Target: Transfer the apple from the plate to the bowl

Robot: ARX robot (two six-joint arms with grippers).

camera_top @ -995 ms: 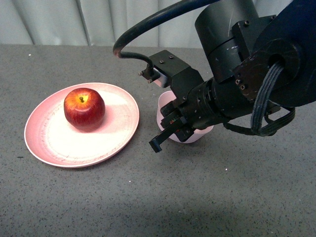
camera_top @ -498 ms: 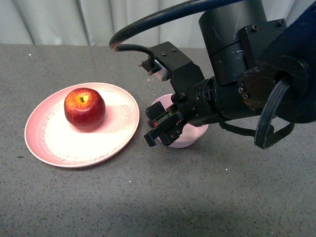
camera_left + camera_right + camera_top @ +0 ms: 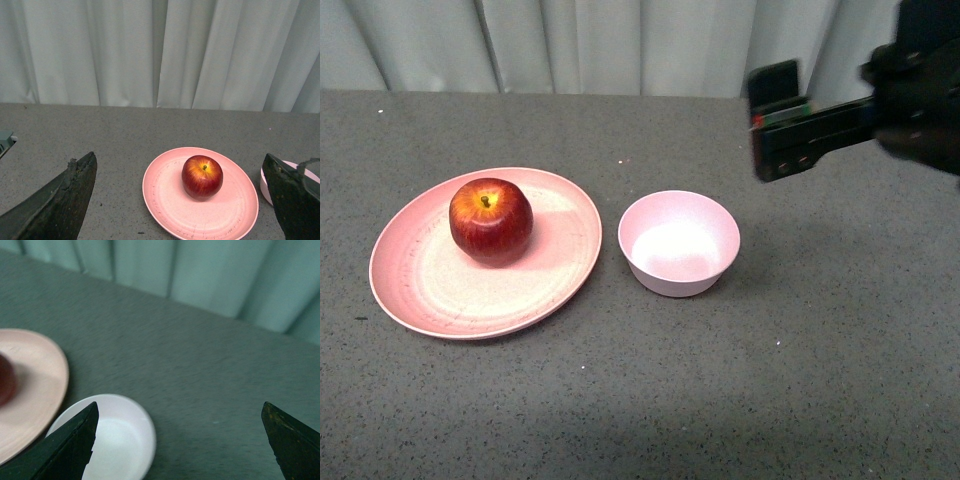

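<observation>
1. Left gripper (image 3: pixel 177 159): seen only in its own wrist view. Two dark, rough-surfaced fingers (image 3: pixel 65 200), jaws wide apart. No writing shows on them.

2. Plate (image 3: pixel 170 210): wide, shallow, salmon-pink, with faint scuffs. It lies flat on the table, ahead of the left gripper and framed between its two fingers, apart from both. It is well away from the right gripper, beyond the bowl.

3. Apple (image 3: pixel 491 220): round, dark red and glossy, with a yellow-orange patch around a short brown stem. It stands stem-up on the plate, toward the plate's far side, straight ahead of the left gripper and touching neither finger. It is well apart from the right gripper.

4. Bowl (image 3: pixel 680 275): small, deep, pale pink with a whitish inside. It stands upright on the table just beside the plate, rims close but not touching. It sits nearer the right gripper than the plate does, below and ahead of one of that gripper's fingers, without contact.

5. Right gripper (image 3: pixel 770 125): black, raised above the table, beyond and to the right of the bowl. Its wrist view shows its two dark fingers (image 3: pixel 70 445) wide apart. There are small red and green marks on its body, too small to read.

6. Table (image 3: pixel 620 400): grey, speckled, matte.

7. Curtain (image 3: pixel 620 45): pale, pleated, hanging behind the table's far edge.
</observation>
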